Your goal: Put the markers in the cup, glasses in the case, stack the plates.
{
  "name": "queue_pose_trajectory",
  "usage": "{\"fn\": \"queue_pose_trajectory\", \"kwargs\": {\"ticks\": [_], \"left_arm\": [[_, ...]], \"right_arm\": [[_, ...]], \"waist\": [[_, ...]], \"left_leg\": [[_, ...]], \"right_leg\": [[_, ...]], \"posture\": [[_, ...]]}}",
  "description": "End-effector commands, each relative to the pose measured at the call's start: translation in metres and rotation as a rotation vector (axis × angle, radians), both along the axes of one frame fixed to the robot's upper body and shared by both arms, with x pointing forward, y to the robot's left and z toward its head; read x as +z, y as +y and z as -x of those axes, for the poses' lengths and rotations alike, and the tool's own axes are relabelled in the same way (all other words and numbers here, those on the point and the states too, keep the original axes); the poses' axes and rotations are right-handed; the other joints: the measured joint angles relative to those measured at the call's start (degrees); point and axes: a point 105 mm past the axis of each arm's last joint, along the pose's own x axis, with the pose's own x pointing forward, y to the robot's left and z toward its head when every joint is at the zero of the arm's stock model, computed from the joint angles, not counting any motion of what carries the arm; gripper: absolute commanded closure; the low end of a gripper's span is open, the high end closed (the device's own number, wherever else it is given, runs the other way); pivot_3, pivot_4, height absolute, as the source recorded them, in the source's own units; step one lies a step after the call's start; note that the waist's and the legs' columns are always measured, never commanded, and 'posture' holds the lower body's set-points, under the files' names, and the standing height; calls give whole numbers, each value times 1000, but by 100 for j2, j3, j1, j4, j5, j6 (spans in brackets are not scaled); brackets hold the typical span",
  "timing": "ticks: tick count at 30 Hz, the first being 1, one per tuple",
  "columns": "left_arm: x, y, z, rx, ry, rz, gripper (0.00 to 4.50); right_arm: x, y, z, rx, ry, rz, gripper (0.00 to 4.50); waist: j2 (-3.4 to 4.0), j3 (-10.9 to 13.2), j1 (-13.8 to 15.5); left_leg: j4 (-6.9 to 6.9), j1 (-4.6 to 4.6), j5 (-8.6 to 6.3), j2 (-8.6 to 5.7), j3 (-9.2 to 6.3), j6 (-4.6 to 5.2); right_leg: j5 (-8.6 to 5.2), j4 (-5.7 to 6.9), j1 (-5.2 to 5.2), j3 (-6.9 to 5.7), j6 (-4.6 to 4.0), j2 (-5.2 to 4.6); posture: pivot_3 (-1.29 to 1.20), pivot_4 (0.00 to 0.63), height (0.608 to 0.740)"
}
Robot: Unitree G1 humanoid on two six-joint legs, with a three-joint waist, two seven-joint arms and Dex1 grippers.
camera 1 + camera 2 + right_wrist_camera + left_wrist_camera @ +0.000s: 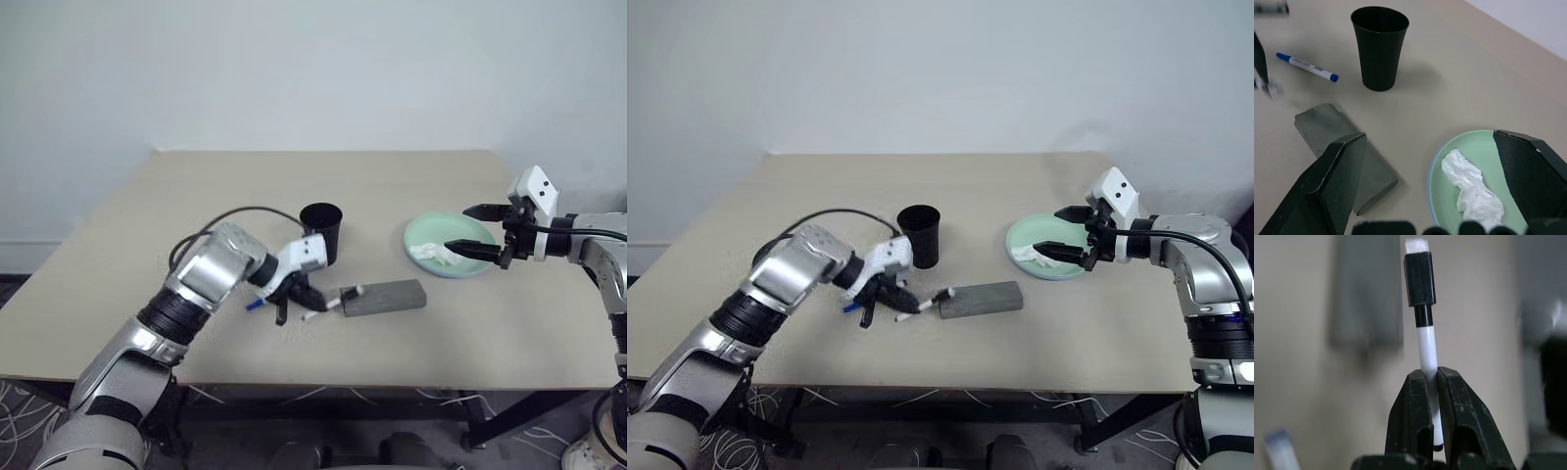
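Left gripper (1432,382) clamped on the black-capped marker (1422,328), pinching the white barrel low down, capped end sticking out ahead of the fingers. From the head views it sits just in front of the black cup (321,233), a little off the beige table (118,255). Blue-capped marker (1307,67) lies flat on the table beside that gripper. Grey glasses case (384,298) lies closed just past it. Mint green plate (421,233) rests on the light blue one, crumpled tissue (1471,192) on top. Cannot make out the glasses.

Step in hand, as I judge it: carry this marker to the cup. To do it well: lift until the lower end clears the rim, tip the marker nearer upright, centre it over the mouth, then let go. The grip is near one end, so it may swing; go slowly, and do not knock the light cup.

Left forearm reaches in across the table, wrist bent, gripper angled down. Right gripper (480,235) hovers over the plates, fingers wide apart, nothing held.
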Motion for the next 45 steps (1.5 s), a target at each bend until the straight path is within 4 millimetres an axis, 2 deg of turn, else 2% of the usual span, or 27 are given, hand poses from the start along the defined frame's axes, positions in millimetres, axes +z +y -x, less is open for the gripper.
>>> {"fn": "queue_pose_trajectory", "kwargs": {"ticks": [1, 4, 8, 11, 14, 22, 29, 36, 45], "left_arm": [[46, -2, -29, 106, -131, 176, 4469], [76, 0, -65, 282, -230, 336, 4469], [99, 7, -98, 464, -356, 515, 4469], [95, 19, -118, 587, -442, 554, 4469], [79, 26, -129, 657, -447, 539, 4469], [42, 26, -131, 684, -367, 502, 4469], [26, 18, -122, 633, -278, 511, 4469], [8, 14, -116, 607, -263, 460, 4469], [-3, 15, -114, 612, -262, 436, 4469]], "right_arm": [[21, 1, -2, 11, -68, 3, 0], [22, 1, -3, 13, -70, 4, 0], [23, 3, -4, 17, -73, 4, 0], [24, 4, -5, 21, -74, 3, 0], [24, 5, -6, 24, -76, 1, 0], [25, 5, -5, 24, -79, -2, 0], [25, 5, -5, 23, -81, -5, 0], [25, 6, -5, 24, -84, -6, 0], [26, 5, -6, 22, -86, -6, 0]], "waist": [[2, -1, 1], [1, -1, 4], [-1, -1, -6], [-3, -3, 1], [-4, -3, 4], [-8, -4, 50], [-8, -4, 105], [-8, -4, 112], [-8, -4, 125]], "left_leg": [[0, 1, 0, 0, 0, 0], [5, 5, 1, -1, 2, 0], [8, 5, 1, -2, 4, -1], [3, 4, 0, -2, 5, -2], [1, 1, 0, -4, 6, -3], [8, -5, -1, -15, 5, -1], [7, -3, -1, -13, 7, -2], [7, -3, 0, -13, 6, -2], [6, -3, -1, -13, 6, -2]], "right_leg": [[0, 0, 1, 0, 0, 0], [1, 1, 4, 0, 2, 1], [3, 1, 4, 1, 4, -1], [3, -2, 0, 3, 4, -1], [4, -3, -2, 4, 3, -1], [6, -3, 2, 2, 6, -4], [7, -1, 1, 3, 7, -2], [7, 0, 0, 2, 7, -2], [7, -1, 0, 2, 7, -2]], "posture": [[0, 0, 732], [0, 0, 732], [0, 0, 732], [0, 0, 732], [0, 0, 732], [0, 0, 732], [0, 0, 732], [0, 0, 732], [0, 0, 732]]}}
